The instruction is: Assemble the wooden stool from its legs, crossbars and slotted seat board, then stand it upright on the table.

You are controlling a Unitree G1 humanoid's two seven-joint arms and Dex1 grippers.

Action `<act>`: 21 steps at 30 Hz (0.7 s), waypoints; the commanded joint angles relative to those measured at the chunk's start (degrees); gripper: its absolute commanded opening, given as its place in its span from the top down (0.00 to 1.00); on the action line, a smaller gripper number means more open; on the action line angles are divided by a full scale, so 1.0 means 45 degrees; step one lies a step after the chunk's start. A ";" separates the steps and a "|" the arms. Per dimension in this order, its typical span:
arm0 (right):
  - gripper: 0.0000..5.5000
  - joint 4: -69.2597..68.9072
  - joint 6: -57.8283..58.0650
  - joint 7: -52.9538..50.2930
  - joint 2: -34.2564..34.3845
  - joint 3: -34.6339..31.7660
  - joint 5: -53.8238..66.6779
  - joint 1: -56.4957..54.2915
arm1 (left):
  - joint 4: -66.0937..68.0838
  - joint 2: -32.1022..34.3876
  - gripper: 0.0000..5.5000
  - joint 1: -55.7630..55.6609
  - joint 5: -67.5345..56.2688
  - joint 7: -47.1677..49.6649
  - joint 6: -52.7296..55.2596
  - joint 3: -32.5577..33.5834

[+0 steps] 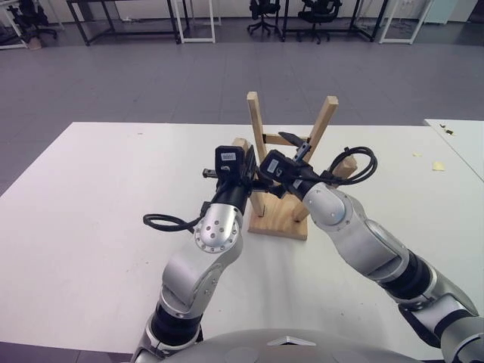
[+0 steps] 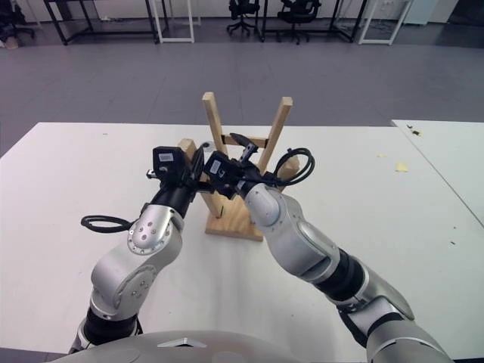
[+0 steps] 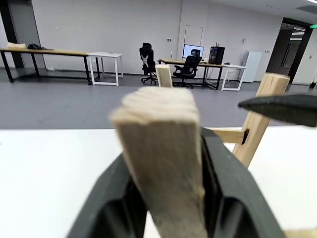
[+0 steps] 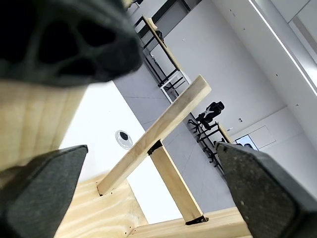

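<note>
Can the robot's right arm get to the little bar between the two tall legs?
Probably yes: its open right fingers hover right beside the bar, with nothing in between.

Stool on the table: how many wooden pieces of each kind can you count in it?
Seat board: 1
Legs: 4
Crossbars in sight: 1
Total: 6

- Grey floor [image 1: 151, 76] is stretching away toward 12 o'clock.
- Black office chairs [image 3: 146, 59] and long desks [image 3: 44, 51] are standing before a white wall [image 3: 99, 25] at 12 o'clock.
</note>
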 commanded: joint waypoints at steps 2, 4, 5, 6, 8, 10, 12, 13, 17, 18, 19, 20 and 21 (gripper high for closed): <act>0.12 0.0460 0.0555 0.0611 0.0216 -0.0934 -0.0365 -0.0279 | -0.0981 -0.0451 0.57 -0.0332 -0.0868 -0.1935 -0.0964 0.0745; 0.12 0.0017 0.0761 0.0788 0.0272 -0.1573 -0.0594 -0.0836 | -0.1820 -0.0367 0.51 -0.0577 -0.1712 -0.2712 -0.1231 0.2074; 0.12 -0.0154 0.0782 0.0870 0.0276 -0.1850 -0.0682 -0.1115 | -0.2027 -0.0142 0.49 -0.0888 -0.2118 -0.3099 -0.1358 0.2921; 0.12 -0.0282 0.0785 0.0983 0.0283 -0.2093 -0.0768 -0.1391 | -0.2125 -0.0048 0.47 -0.1287 -0.2577 -0.3361 -0.1427 0.3718; 0.12 -0.0397 0.0558 0.1294 0.0379 -0.2822 -0.0682 -0.2165 | -0.1837 0.0179 0.40 -0.2790 -0.3725 -0.3752 -0.1467 0.5354; 0.12 -0.0413 0.0097 0.1625 0.0701 -0.4106 -0.0070 -0.2907 | -0.0841 0.0839 0.33 -0.4700 -0.4697 -0.4129 -0.1302 0.6864; 0.12 -0.0346 -0.0073 0.2087 0.1300 -0.6320 0.1281 -0.3755 | 0.0460 0.1801 0.33 -0.5805 -0.5251 -0.4942 -0.0958 0.7611; 0.12 -0.0203 0.0124 0.2393 0.1504 -0.7704 0.2153 -0.4207 | 0.0961 0.2126 0.33 -0.6029 -0.5571 -0.5282 -0.0636 0.7762; 0.12 -0.0016 0.2350 0.4460 0.1037 -1.2417 0.5775 -0.3189 | 0.1356 0.2455 0.33 -0.5421 -0.6482 -0.6008 0.0451 0.7253; 0.12 -0.0382 0.2974 0.4936 0.1256 -1.3106 0.6634 -0.1970 | 0.1256 0.2229 0.33 -0.4874 -0.6531 -0.5967 0.0580 0.6924; 0.12 -0.0631 0.3474 0.5241 0.1500 -1.3328 0.7242 -0.0696 | 0.1295 0.1963 0.33 -0.4165 -0.6606 -0.6019 0.0694 0.6516; 0.12 -0.0790 0.3776 0.5368 0.1625 -1.3441 0.7697 0.0156 | 0.1337 0.1796 0.33 -0.3676 -0.6652 -0.6044 0.0746 0.6219; 0.12 -0.0618 0.4061 0.5243 0.2019 -1.3266 0.7963 0.0860 | 0.1979 0.1716 0.33 -0.3174 -0.6207 -0.6064 0.0663 0.5772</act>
